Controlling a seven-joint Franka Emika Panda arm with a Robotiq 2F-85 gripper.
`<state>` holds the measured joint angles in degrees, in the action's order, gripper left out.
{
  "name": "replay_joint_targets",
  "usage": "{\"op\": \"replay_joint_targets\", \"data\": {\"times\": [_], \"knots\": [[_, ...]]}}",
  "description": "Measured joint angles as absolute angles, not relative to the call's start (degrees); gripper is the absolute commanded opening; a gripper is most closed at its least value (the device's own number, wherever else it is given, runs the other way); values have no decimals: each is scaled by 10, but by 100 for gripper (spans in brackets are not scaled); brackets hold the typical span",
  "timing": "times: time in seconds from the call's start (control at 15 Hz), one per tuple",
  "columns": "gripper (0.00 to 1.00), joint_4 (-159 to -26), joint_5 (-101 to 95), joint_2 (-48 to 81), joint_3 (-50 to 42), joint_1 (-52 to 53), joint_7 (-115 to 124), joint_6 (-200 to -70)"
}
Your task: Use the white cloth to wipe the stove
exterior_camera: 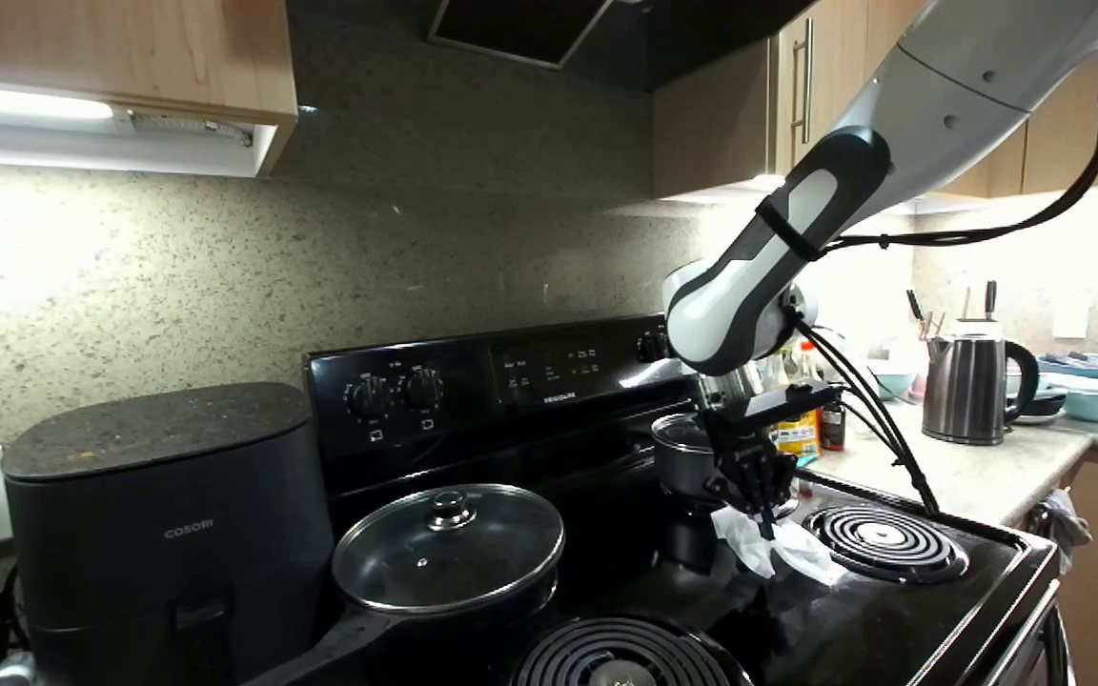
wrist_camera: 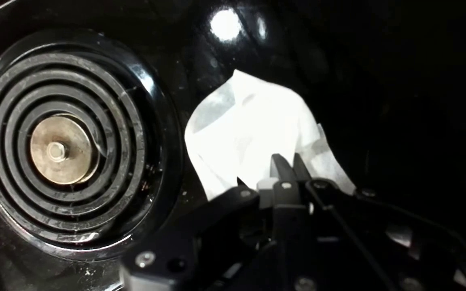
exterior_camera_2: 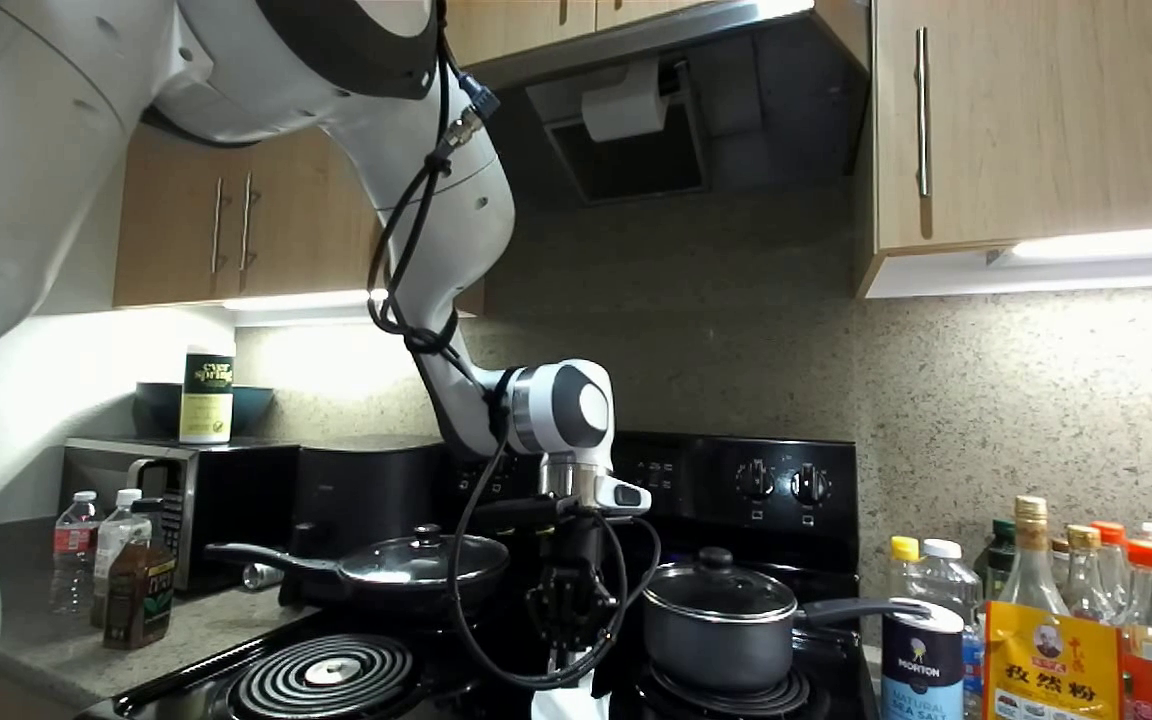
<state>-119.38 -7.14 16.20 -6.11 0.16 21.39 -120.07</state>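
Right of centre in an exterior view, gripper (exterior_camera: 766, 534) points down at the stove (exterior_camera: 844, 624), fingers (wrist_camera: 282, 169) clenched on the white cloth (wrist_camera: 253, 121), a bit of it pinched at the tips w/ the rest flaring out to either side

Wrist view: cloth is mid-frame, just right of the coil burner (wrist_camera: 61, 151) that fills the left, uneven folds, not over the coils

Step in hand, my read: the wipe; grab looks done, cloth is at stove-top level or v close; can't confirm full contact, hard to judge its lower edge vs the glossy top from these angles; can't tell stroke dir either

Next move prob = light press so the cloth sits flatter, then a low, level sweep along the bare glossy strip beside the burner, grip kept tight; pale specks (wrist_camera: 87, 273) at lower left of wrist view look like a decent target, but go round the burner rim or the cloth could snag on the coils

Watch the saucepan (exterior_camera: 685, 467), on the stove near the gripper in both exterior views, sideways swing could bump it; lidded frying pan (exterior_camera: 449, 553) at lower centre-left is further off, so lower risk imo
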Motion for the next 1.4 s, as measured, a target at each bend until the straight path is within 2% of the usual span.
{"op": "replay_joint_targets", "data": {"times": [0.47,1.0,1.07,1.2,1.4], "knots": [[0,-1198,-24,161,-14,4,135,-1197],[0,-1210,30,163,-14,-9,43,-1183],[26,-1210,30,163,-16,-8,45,-1186],[31,-1211,24,163,-19,-8,57,-1199],[51,-1211,15,163,-22,-6,70,-1212]]}}
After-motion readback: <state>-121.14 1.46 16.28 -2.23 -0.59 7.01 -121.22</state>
